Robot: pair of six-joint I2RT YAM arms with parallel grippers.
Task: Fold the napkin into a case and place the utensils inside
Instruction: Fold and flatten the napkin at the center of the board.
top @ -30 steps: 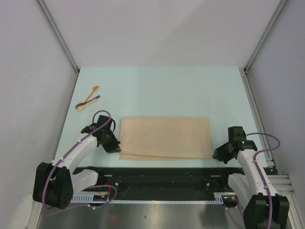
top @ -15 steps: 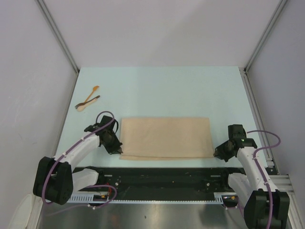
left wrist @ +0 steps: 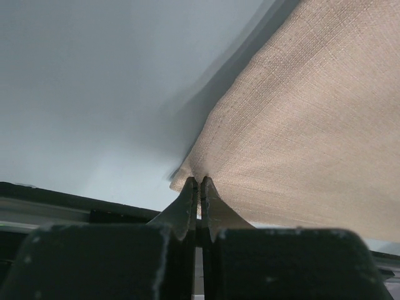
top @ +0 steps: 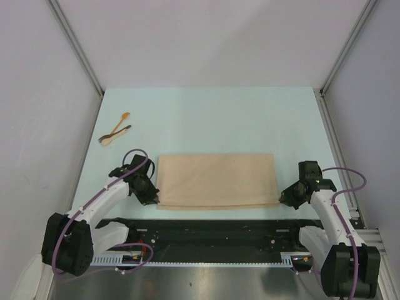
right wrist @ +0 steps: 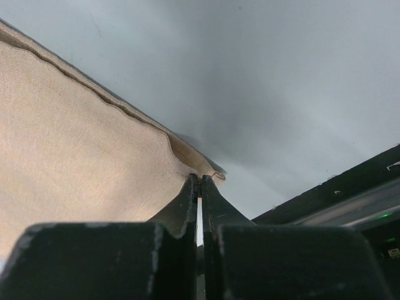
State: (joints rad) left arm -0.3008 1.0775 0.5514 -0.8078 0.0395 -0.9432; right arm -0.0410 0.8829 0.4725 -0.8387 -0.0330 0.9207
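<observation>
Bearing the napkin [top: 215,181], a pale-blue table [top: 206,119] meets grey walls [top: 212,37]

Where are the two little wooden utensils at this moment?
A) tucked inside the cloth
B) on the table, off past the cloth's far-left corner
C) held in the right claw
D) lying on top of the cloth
B: the utensils lie together on the table, beyond the far-left corner of the napkin and not touching it.

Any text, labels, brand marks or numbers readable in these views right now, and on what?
None can be read. The napkin and the utensils are plain. A small white mark on the black rail is too small to read.
</observation>
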